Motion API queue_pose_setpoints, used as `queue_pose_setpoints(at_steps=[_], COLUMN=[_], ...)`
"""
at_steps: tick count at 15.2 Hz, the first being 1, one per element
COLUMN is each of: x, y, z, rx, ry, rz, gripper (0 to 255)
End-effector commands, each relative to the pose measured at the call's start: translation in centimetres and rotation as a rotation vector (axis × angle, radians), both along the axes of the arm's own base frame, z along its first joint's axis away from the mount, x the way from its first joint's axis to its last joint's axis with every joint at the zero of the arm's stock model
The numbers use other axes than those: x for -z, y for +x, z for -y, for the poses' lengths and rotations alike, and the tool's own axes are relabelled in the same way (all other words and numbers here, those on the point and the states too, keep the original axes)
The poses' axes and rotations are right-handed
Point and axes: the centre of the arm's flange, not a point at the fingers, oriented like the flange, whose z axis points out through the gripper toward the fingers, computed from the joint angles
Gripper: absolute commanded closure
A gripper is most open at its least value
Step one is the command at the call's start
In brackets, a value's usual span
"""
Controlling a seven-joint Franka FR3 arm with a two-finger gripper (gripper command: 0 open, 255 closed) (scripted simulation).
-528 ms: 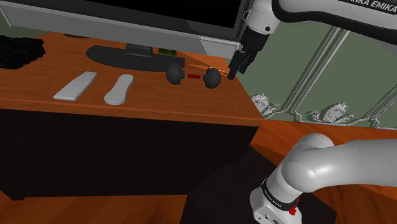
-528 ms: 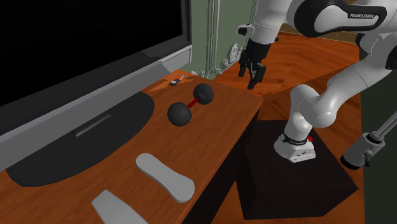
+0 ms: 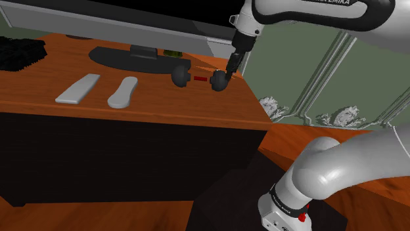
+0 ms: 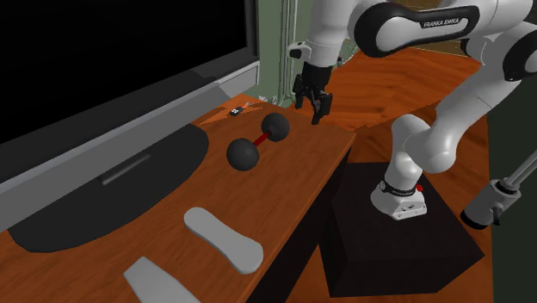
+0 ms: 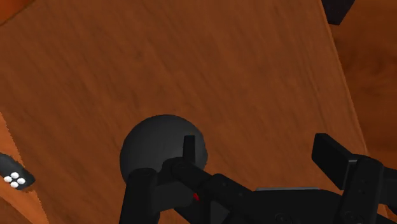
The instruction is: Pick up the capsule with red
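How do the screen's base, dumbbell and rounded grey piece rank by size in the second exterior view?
Largest: screen's base.
Then: dumbbell and rounded grey piece, alike; the grey piece is nearer the camera, so unranked.

The capsule (image 4: 258,140) has two charcoal-grey balls joined by a red bar. The desk (image 3: 164,102) is reddish-brown with wood grain (the floor (image 3: 98,220) is a similar orange-brown). Near the desk's back edge a small black piece (image 5: 14,180) bears white dots. The gripper (image 4: 310,107) is all black. A flat bar (image 3: 77,88) and a rounded slab (image 3: 123,92) near the front edge are pale grey.
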Motion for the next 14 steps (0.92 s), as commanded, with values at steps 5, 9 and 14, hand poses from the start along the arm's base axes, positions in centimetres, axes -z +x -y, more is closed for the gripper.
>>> queue_pose_setpoints(at_steps=[5, 9, 14], x=[2.0, 3.7, 5.9], y=[8.6, 13.8, 15.3], z=[-0.3, -1.7, -2.3], rx=[-0.269, -0.445, -0.499], ry=[-0.030, -0.049, -0.055], rz=[-0.042, -0.070, -0.078], gripper=[0, 0, 0])
